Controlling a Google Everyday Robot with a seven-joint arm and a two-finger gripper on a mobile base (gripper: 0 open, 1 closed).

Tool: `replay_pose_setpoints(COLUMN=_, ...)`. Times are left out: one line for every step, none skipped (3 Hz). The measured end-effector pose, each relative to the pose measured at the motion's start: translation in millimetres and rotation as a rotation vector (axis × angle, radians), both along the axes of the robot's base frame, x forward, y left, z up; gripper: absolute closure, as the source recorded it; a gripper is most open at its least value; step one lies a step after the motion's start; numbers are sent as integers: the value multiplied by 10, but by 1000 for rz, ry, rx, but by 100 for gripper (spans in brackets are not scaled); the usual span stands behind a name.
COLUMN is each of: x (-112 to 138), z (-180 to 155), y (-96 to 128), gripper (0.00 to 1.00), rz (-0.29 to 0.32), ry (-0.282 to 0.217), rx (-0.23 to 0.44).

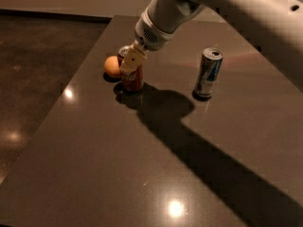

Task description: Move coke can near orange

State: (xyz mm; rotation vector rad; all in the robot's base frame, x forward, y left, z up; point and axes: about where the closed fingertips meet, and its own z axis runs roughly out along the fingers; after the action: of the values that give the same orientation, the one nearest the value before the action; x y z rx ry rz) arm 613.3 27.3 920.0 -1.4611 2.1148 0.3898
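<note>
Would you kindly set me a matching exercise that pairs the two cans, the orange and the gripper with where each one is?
Things:
1. coke can
2. orange
3. silver-and-blue can
4. gripper

Places:
A. upright and alone, far right on the table
B. reaching down from above, opening around the red can
C. furthest left, close beside the red can
D. upright between the fruit and the taller can

Pairs: 1-D, 2-C, 3-A, 4-B.
</note>
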Motion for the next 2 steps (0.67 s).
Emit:
replay_pose_setpoints(x=-8, z=-3, y=12, gripper=36, rz=3, ry=0, rx=-1)
replay_pose_setpoints(x=-14, z=-5, y=26, gripper=13, rz=5, ry=1, rx=-1)
